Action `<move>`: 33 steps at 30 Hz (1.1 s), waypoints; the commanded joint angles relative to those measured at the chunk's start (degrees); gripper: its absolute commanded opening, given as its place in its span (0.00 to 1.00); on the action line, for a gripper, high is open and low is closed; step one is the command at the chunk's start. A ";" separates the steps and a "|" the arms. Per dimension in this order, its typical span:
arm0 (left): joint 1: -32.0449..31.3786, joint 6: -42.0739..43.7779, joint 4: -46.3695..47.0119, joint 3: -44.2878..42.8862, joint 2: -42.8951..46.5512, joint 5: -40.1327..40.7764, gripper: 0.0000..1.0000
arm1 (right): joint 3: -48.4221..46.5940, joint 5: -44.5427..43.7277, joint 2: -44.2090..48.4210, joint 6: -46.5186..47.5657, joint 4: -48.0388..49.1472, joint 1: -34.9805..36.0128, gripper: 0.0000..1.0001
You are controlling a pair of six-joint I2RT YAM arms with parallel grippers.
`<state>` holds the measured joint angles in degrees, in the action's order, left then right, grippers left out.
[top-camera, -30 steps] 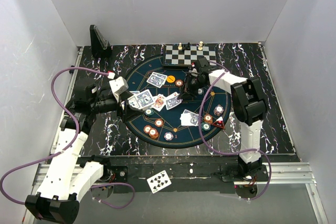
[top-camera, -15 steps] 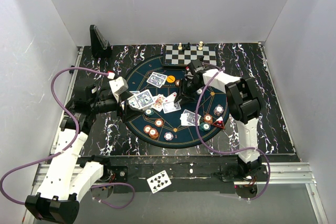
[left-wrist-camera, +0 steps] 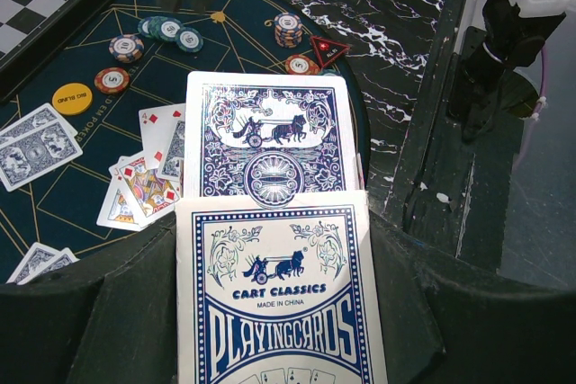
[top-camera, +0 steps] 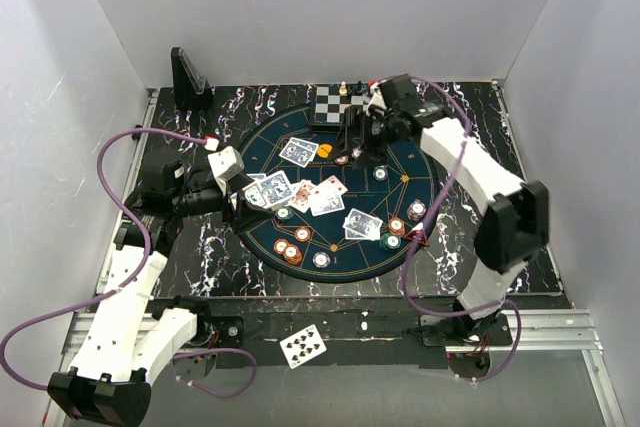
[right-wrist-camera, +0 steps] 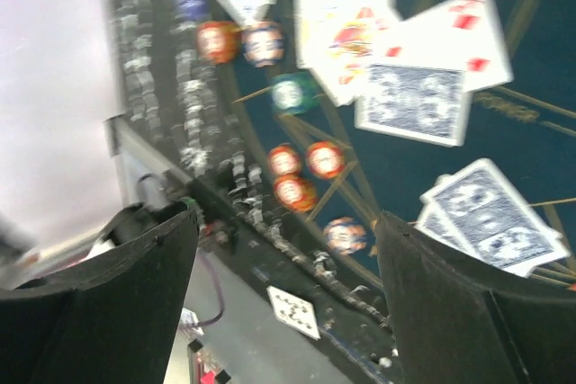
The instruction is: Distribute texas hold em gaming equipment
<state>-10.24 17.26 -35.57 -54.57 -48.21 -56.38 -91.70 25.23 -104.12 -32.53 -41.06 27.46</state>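
Reading "CART CLASSICS, MADE IN CHINA" card box [left-wrist-camera: 279,299], left hand [left-wrist-camera: 270,249] clamped

Cards [top-camera: 318,194] and chips [top-camera: 291,249] lie on round mat [top-camera: 262,137].

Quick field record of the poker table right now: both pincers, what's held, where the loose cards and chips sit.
left pincer: shut on card box, over the mat's left edge
right pincer: open, empty, raised over the mat's far side near the chessboard
round mat: holds scattered cards and chips
yellow disc: on the mat
stray card: off the mat, near edge between the arm bases
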 commanded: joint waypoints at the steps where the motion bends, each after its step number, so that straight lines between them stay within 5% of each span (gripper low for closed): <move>1: 0.13 0.76 0.42 -1.16 0.92 -1.45 0.00 | -1.46 12.20 10.94 -4.02 5.10 2.76 0.87; 19: 0.13 0.67 0.33 -1.86 0.66 -1.89 0.00 | -12.18 16.86 4.63 -5.70 7.22 18.24 0.88; 24: 0.13 0.76 0.33 -2.12 0.31 -1.98 0.00 | -9.99 18.09 3.74 -7.89 10.03 18.77 0.67; 33: 0.13 0.67 0.42 -2.21 0.13 -2.07 0.00 | -7.00 18.62 5.06 -9.48 11.53 18.51 0.56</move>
<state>-10.24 17.41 -35.57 -54.59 -48.34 -56.93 -99.68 42.44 -100.88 -41.19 -31.92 46.00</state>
